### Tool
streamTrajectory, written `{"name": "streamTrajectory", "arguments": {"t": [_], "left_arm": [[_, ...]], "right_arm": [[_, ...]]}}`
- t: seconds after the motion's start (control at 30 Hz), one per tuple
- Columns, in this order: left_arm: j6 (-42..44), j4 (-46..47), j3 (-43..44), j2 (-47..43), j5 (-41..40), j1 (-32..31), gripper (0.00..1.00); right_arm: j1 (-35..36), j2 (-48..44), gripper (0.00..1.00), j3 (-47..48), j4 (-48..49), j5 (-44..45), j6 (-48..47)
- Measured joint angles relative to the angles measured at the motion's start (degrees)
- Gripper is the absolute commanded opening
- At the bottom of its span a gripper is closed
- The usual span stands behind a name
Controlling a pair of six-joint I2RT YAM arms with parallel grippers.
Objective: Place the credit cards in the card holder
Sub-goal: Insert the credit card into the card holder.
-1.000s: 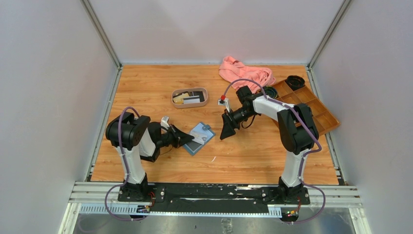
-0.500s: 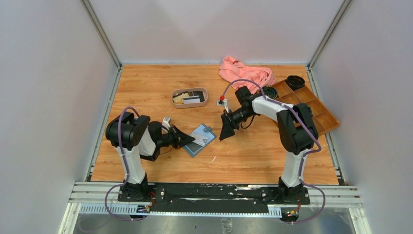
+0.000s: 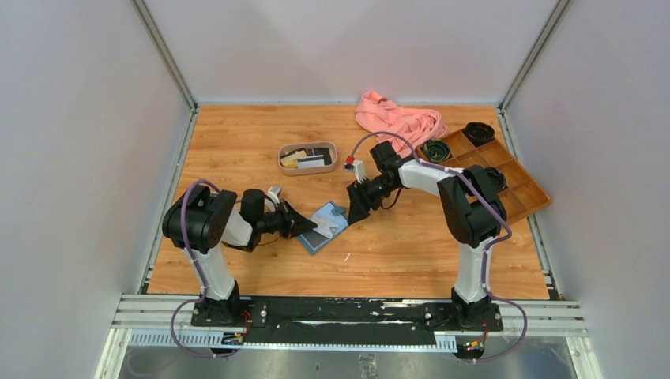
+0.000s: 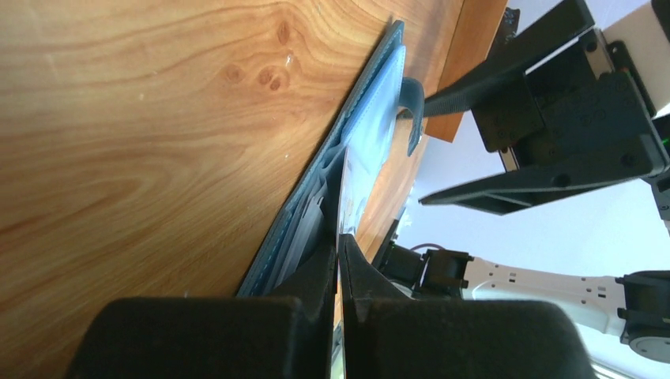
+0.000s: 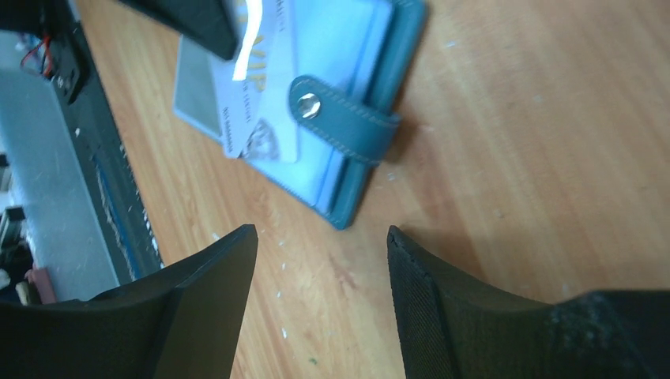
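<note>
Near left, low over the table (image 3: pixel 395 260): the left gripper (image 3: pixel 310 229). Clamps narrow on a white-grey card (image 5: pixel 267 87) and slants it across the pale inside of the card holder (image 3: pixel 332 217). Cannot tell whether the card's edge sits in a pocket. Card holder open and flat near the table's middle, snap strap (image 5: pixel 348 126) folded over the edge toward the other arm. Just beyond, the right gripper (image 5: pixel 320 237): points tips-down beside that edge, spread wide, grips nothing, apart from the holder in the wrist view. Farther back, an oval tray (image 3: pixel 308 172) with other credit cards (image 3: pixel 312 161), well apart from the holder. At the far edge, a crumpled pink cloth (image 3: pixel 399 118). Right of it, a wooden compartment box (image 3: pixel 513 181), dark round items (image 3: pixel 479 131) in two far compartments.
</note>
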Motion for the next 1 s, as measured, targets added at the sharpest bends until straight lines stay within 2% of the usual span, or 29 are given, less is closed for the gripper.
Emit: {"name": "streamTrajectory", "arguments": {"t": [0.27,0.6,1.0], "left_arm": [[1.14,-2.82,1.22,0.00,1.64,0.00,0.00],[2.75,-7.30,2.78,-0.59,2.99,0.00,0.00],[4.59,-13.18,4.13,-1.64,4.66,0.07,0.00]], "right_arm": [[0.63,1.46,0.52,0.17,6.91,4.26,8.50],[3.10,4.98,0.30,2.97,8.90,4.46,11.58],[3.72,5.95,0.25,4.13,8.59,5.18,11.74]]}}
